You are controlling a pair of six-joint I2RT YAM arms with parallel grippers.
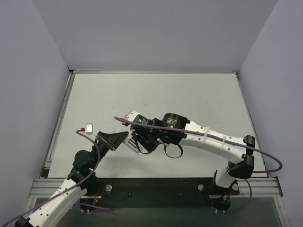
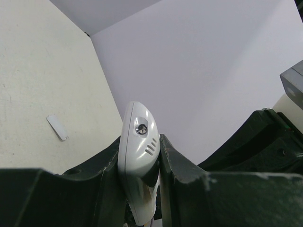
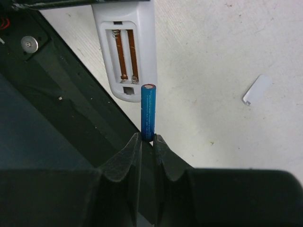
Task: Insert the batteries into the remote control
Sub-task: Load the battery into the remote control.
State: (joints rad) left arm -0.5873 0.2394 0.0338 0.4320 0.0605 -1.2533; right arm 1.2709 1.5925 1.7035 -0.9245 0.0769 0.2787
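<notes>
first cell insertion in hand. left claw (image 2: 138, 144) clamps remote control (image 3: 124, 28), bay apparently empty; right claw (image 3: 147, 139) pinches battery (image 3: 148, 111) by one end. next: align with bay, press in.

Remote (image 2: 137, 156): was white, with a dark round spot and three grey slits on its rounded end.
Battery bay (image 3: 124, 52): was white inside the remote, lined with two copper-coloured strips and springs.
Battery (image 3: 148, 111): was blue with a pale, copper-ringed tip, just below the remote.
Left gripper (image 2: 140, 163): was matte black on either side of the remote.
Right gripper (image 3: 147, 139): was black.
Arms (image 1: 213, 142): were white with black joints.
Cables (image 1: 265, 153): were purple.
Table (image 1: 189, 94): was off-white with faint dark specks.
Cover piece (image 3: 257, 90): was white, to the right of the remote.
Walls (image 1: 156, 33): were plain pale lilac-grey.
</notes>
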